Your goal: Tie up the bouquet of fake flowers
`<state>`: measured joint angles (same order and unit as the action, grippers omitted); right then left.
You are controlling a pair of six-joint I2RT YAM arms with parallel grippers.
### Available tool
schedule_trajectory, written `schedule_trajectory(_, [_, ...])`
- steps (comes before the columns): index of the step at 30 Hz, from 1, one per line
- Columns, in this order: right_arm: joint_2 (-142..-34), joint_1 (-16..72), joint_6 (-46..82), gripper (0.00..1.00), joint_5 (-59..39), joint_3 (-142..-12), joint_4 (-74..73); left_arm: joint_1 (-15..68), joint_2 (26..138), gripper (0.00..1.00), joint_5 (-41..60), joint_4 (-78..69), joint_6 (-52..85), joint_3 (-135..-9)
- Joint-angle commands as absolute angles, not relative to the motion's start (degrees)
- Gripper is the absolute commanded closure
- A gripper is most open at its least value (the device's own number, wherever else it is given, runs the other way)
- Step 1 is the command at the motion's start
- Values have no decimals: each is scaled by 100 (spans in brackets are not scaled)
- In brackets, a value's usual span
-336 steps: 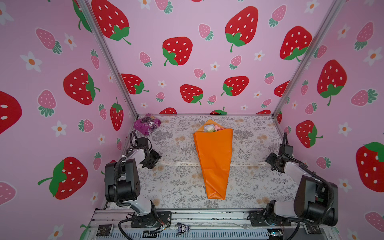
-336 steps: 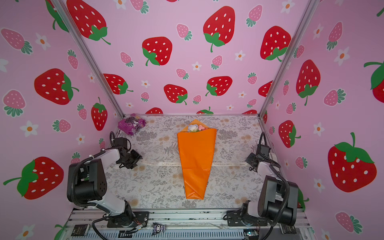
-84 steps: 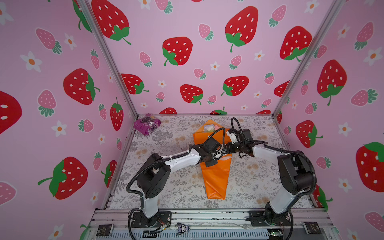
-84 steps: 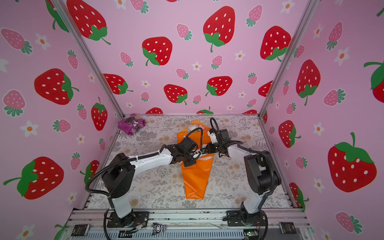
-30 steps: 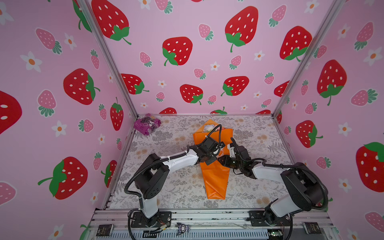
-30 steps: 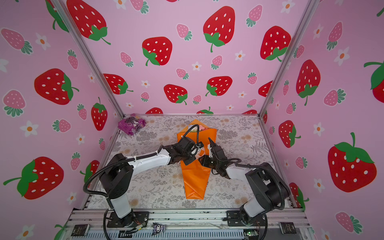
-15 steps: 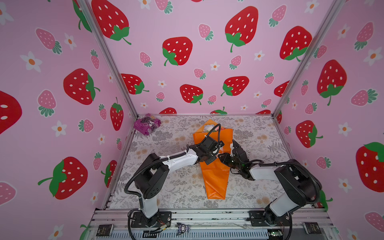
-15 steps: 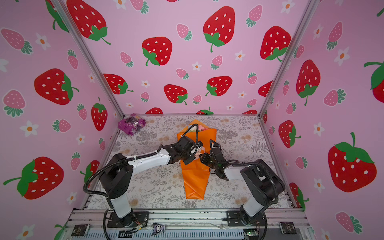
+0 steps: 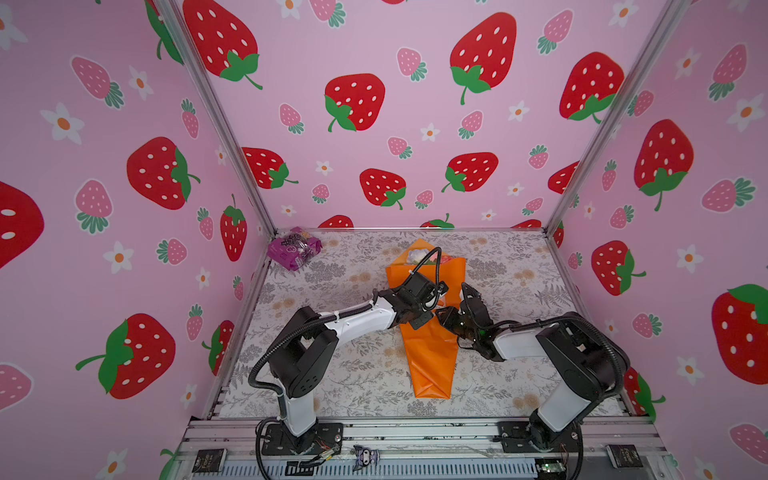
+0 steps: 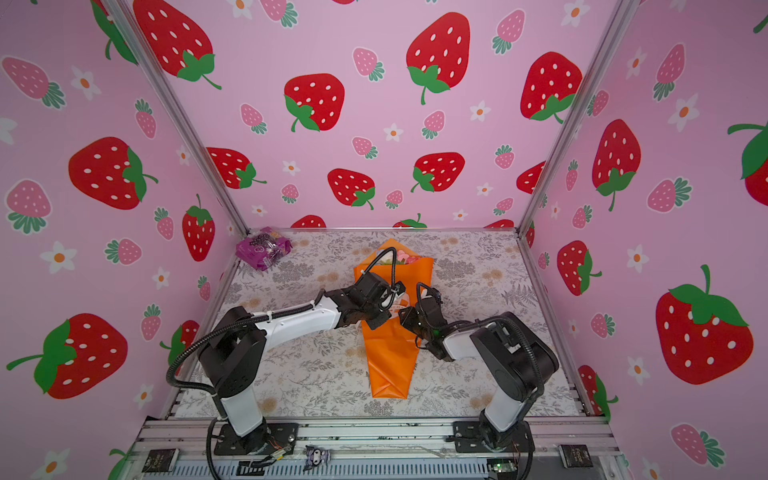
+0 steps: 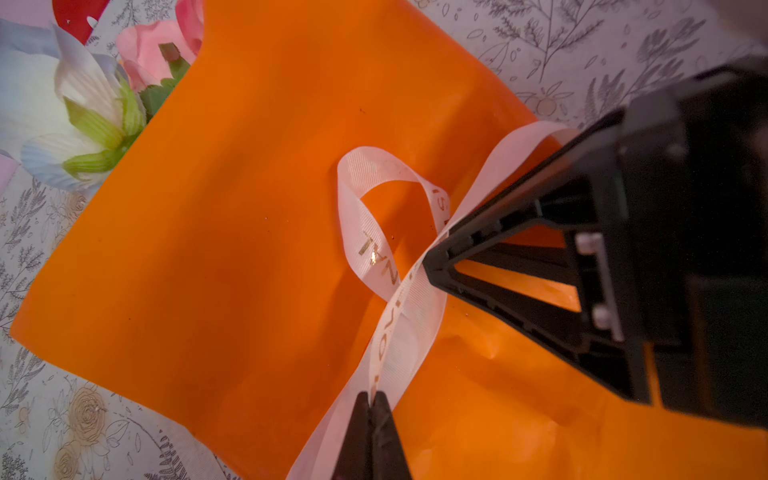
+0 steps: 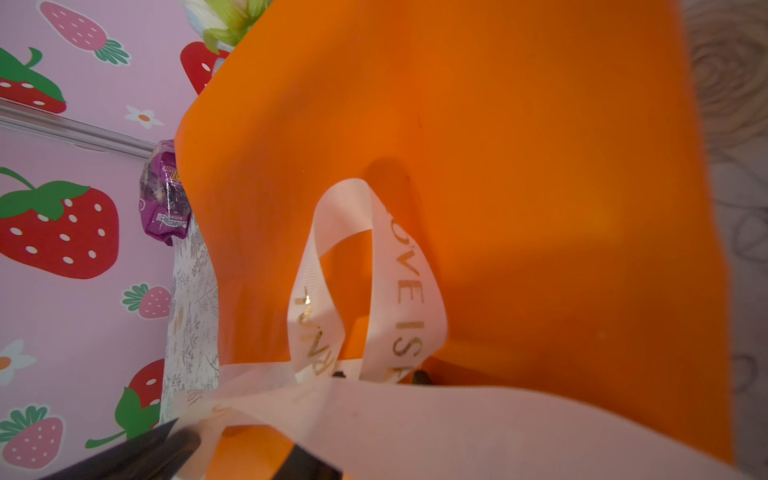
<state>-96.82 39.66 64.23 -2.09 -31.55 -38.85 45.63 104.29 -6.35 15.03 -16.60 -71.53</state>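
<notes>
bouquet (image 9: 432,353) lies mid surface, blooms toward far edge; left gripper (image 11: 370,409) pinched shut on ribbon (image 11: 399,316) tail, likely to tension the loop; right gripper (image 9: 453,303) at the crossing, grip can't tell, probably pinning it

left gripper (image 11: 371,405), right gripper (image 11: 432,264) and ribbon (image 11: 399,316) crowd bouquet (image 9: 430,357) middle, purple packet (image 9: 294,248) far corner, mat (image 9: 353,374) bare alongside

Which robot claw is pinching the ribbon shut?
The left gripper: its jaws are pressed together on the pale ribbon lying across the orange wrapping. The right gripper has its fingers apart, ribbon draped over them.
</notes>
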Motion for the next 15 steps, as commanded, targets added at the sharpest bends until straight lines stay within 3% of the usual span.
schedule_trajectory(1, [-9760,4019,6690,69,-158,-3281,-4225,4545,10414,100,-545,1599,-1641,-7338])
schedule_trajectory(10, [-10047,4056,6972,73,98,-3488,-3939,4544,10435,100,-543,1626,-1605,-7374])
schedule_trajectory(15, [-10153,4061,6939,87,89,-3595,-3891,4544,10430,100,-543,1628,-1598,-7365])
